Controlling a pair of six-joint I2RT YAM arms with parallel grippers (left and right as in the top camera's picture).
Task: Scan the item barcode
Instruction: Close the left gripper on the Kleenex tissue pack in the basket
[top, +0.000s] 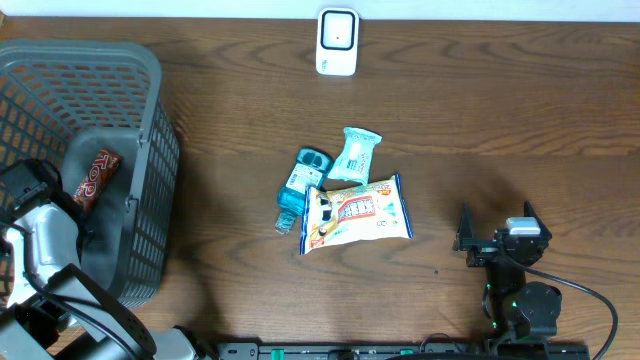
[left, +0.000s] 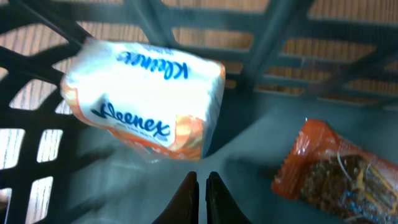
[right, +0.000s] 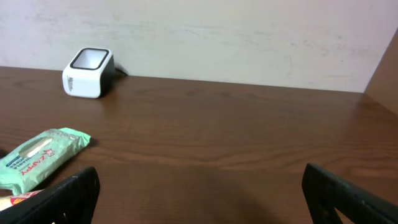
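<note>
**Left pincer shut beside a tissue pack in the basket, scanner well apart from it**

Overhead: the grey plastic lattice basket (top: 160, 170) sat at nine o'clock on the brown wooden tabletop (top: 500, 100), with the left arm (top: 45, 235) inside it. The white box-shaped barcode scanner (top: 337, 42) stood at twelve, and the right pincer (top: 497, 218) at five, jaws wide and empty. Left wrist: the left pincer (left: 200, 180) was closed tight, nothing visibly between its tips. The white-and-orange film-wrapped Kleenex tissue pack (left: 143, 99) lay just off them at eleven o'clock. It looked light, squashy and slick, so a hold across its thin sides seemed safest; its barcode was unseen. Right wrist: wide jaws, scanner at ten o'clock.
</note>
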